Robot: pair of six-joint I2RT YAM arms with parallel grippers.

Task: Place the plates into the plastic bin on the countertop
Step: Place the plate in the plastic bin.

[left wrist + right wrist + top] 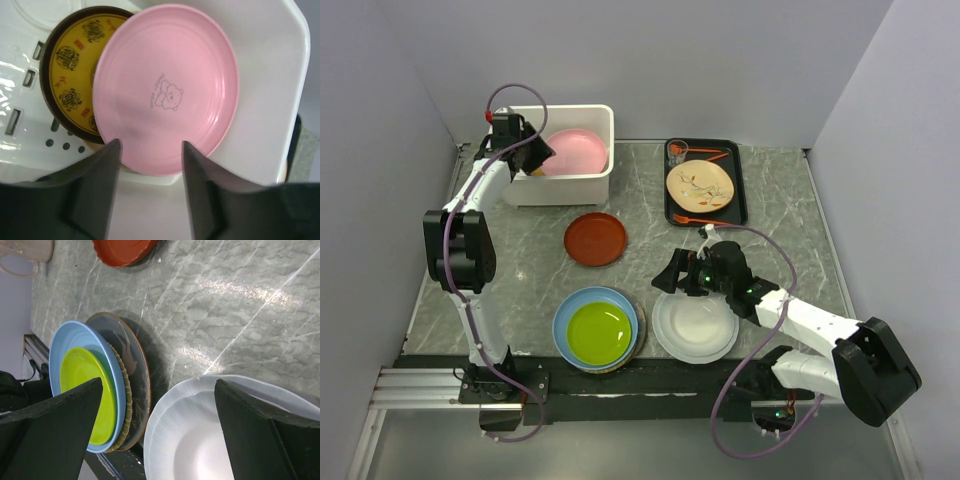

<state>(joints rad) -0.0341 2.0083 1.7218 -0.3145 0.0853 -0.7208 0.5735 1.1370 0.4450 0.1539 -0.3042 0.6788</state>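
Your left gripper (151, 145) is over the bin (270, 75), upper left of the top view. Jaws are partway apart and grip nothing. Just past the fingertips, the pink plate (165, 90) lies in the bin, partly over a gold-patterned brown plate (70, 75).

Your right gripper (159, 385), lower right of centre, is wide and empty, above the white plate (200, 440) on the countertop (225, 305). Left of it is a stack: lime plate (85, 390) on blue plate (65, 340), dark plate (125, 340) lowest. The red-brown plate (122, 250) sits alone at mid-counter.
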